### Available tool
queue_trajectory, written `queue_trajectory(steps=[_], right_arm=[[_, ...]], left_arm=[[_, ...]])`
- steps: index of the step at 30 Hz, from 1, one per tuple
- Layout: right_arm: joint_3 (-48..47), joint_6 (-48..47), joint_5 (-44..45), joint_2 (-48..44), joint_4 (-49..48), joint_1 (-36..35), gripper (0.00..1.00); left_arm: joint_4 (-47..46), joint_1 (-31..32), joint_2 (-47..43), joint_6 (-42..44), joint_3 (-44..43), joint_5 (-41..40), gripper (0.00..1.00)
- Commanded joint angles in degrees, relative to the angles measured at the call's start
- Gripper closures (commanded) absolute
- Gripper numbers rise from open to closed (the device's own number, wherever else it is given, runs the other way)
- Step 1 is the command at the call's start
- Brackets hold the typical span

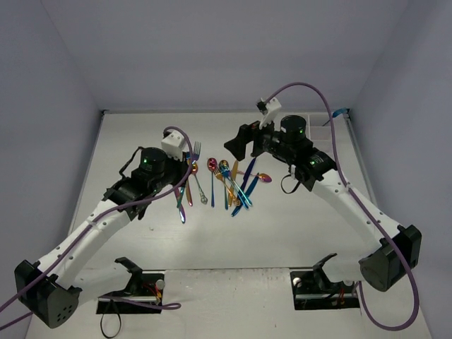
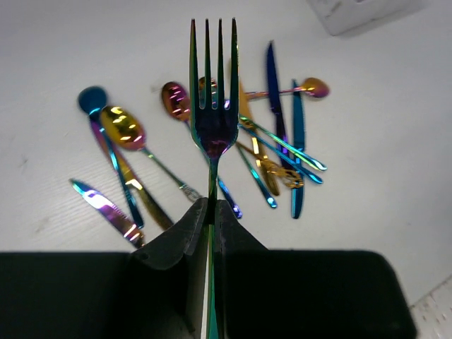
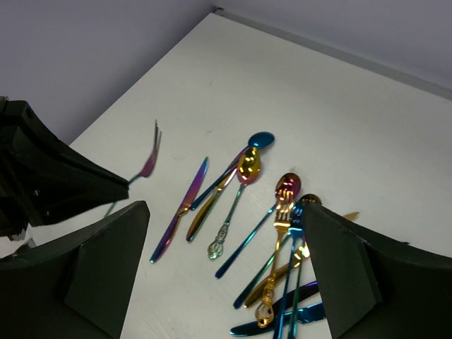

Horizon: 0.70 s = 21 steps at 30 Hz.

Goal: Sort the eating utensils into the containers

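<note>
My left gripper [image 1: 186, 164] is shut on the handle of an iridescent fork [image 1: 196, 149] and holds it above the table, tines pointing away. In the left wrist view the gripper [image 2: 210, 205] pinches the fork [image 2: 213, 106] edge-on. The other utensils [image 1: 229, 183] lie in a loose pile mid-table: spoons, forks and knives in blue, gold, purple and teal [image 2: 272, 141] [image 3: 282, 233]. My right gripper [image 1: 239, 147] is open and empty above the pile's far side [image 3: 224, 212]. The white container [image 1: 322, 131] sits at the back right, mostly hidden by the right arm; its corner shows in the left wrist view [image 2: 353, 10].
A purple knife [image 1: 181, 206] and a gold spoon [image 1: 200, 189] lie at the pile's left side, under the left arm. Grey walls close in the table on three sides. In the right wrist view the left gripper [image 3: 49, 176] holds the fork [image 3: 150, 159].
</note>
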State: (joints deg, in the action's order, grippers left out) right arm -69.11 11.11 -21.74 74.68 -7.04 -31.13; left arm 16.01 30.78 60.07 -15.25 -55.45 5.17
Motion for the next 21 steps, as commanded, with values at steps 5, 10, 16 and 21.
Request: queue_trajectory(steps=[5,10,16,21], right_arm=[[-5.9,2.16,0.14,4.5,-3.57,-5.48,0.15],[-6.33,2.42,0.73,5.9,-3.51,-6.51,0.2],[-6.04,2.2,1.18,6.67,-3.55,-7.01,0.35],[-4.3,2.42,1.26,6.8,-3.59,-7.1,0.62]], left_arm=[[-4.47,6.94,1.52,4.03,-7.77,3.57,1.0],[-5.02,8.47,2.55,4.46,-9.31,3.51,1.0],[-5.07,10.06,4.49,5.5,-10.77,3.27,1.0],[-5.55,10.62,5.4,6.19,-10.9,2.83,1.0]])
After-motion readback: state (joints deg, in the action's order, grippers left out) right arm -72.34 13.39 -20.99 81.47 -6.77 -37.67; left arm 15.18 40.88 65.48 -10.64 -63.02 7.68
